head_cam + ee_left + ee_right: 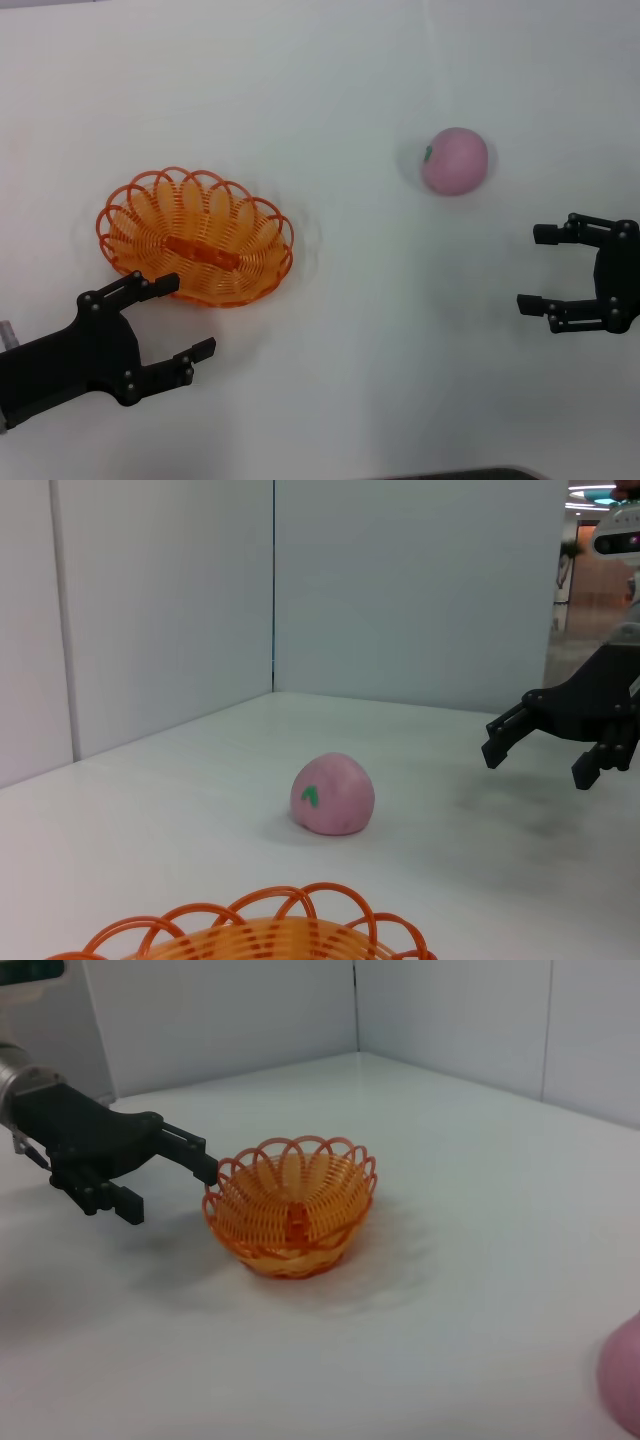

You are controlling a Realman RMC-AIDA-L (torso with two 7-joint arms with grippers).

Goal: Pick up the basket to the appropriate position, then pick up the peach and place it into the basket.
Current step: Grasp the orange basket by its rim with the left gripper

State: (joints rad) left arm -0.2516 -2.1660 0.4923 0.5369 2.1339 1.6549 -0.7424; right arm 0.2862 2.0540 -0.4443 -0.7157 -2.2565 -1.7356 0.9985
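Note:
The orange wire basket sits on the white table at the left, empty. The pink peach lies alone farther back at the right. My left gripper is open just in front of the basket, one fingertip close to its near rim, holding nothing. My right gripper is open and empty, in front of and to the right of the peach. The left wrist view shows the basket rim, the peach and the right gripper. The right wrist view shows the basket, the left gripper beside it and the peach's edge.
The white table spreads between basket and peach. Pale walls enclose the table's far sides. A dark edge shows at the table's front.

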